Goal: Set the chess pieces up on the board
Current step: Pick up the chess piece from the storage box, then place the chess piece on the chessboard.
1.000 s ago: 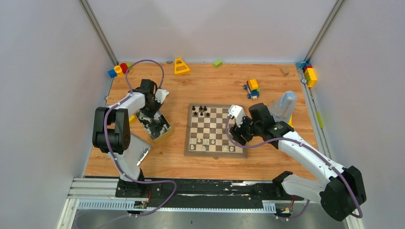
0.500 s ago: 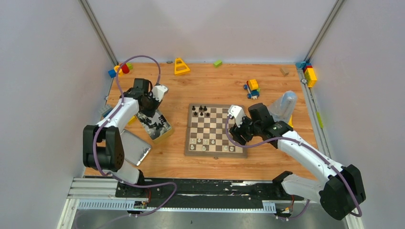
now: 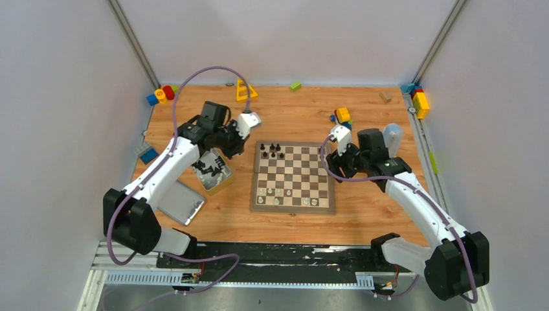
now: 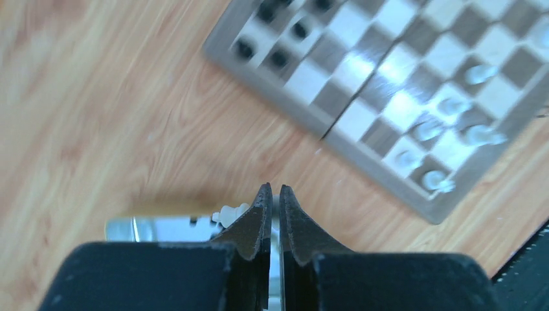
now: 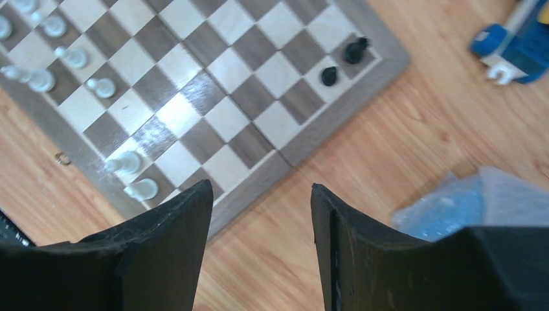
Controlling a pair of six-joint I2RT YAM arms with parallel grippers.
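- 1 board (image 3: 294, 170): flat, square, dark brown and cream checks inside a plain wood border, with a seam across the middle. Lying in the centre of the table (image 3: 285, 120), between the 2 grippers.
- About 8 pale pieces (image 3: 279, 192), silvery-white, spread over the 2 nearest rows of the board.
- About 6 black pieces (image 3: 272, 151), bunched at the far left corner; too small for a sure count.
- 1 black pair (image 5: 329, 76) on neighbouring squares by the far right corner, seen from the right wrist.
- 1 open metal tin (image 3: 223, 184) just left of the board, holding a jumble of more black and pale figurines, too tangled to count.
- 1 flat lid (image 3: 180, 202) beside the tin, on its near side.
- 1 left gripper (image 4: 273, 194): fingers pressed together, above bare wood between tin and board. A pale piece seems to be pinched at the tips.
- 1 right gripper (image 5: 261, 188): jaws spread wide, over the board's right edge and the table beside it.
- 1 crumpled clear plastic bag (image 3: 390, 137) right of the board.
- 1 toy vehicle (image 3: 342, 119) beyond the far right corner.
- 1 yellow triangle (image 3: 245, 91) and 1 green block (image 3: 295, 85) along the far edge.
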